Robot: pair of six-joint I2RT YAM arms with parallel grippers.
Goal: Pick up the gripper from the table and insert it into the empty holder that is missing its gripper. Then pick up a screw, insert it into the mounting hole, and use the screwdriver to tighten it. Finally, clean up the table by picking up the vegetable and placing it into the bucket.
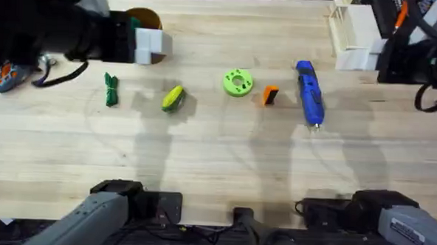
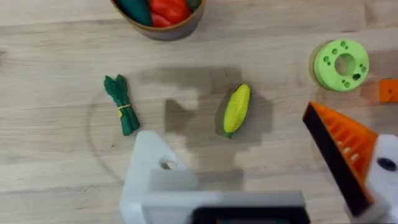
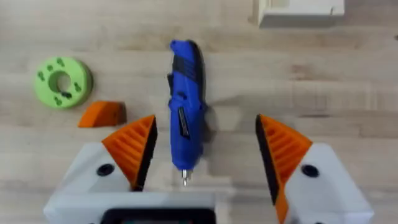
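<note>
The orange gripper [image 1: 270, 95] lies on the table between a green disc [image 1: 237, 83] and the blue screwdriver [image 1: 309, 93]. My left gripper [image 2: 230, 132] is open. One of its fingers is a bare white holder [image 2: 155, 180] with a hole, and the other carries an orange pad. Beyond it lie a corn vegetable [image 2: 236, 109] and a green leafy vegetable [image 2: 121, 102], with the bucket [image 2: 158, 15] behind them. My right gripper [image 3: 205, 121] is open, and the screwdriver [image 3: 185, 112] lies on the table between its fingers. Whether a dark speck on the disc [image 3: 61, 82] is a screw, I cannot tell.
My left arm is at the back left, partly covering the bucket [image 1: 145, 19]. A white rack [image 1: 351, 36] sits at the back right. Cables and a small blue-orange item [image 1: 6, 76] lie at the far left.
</note>
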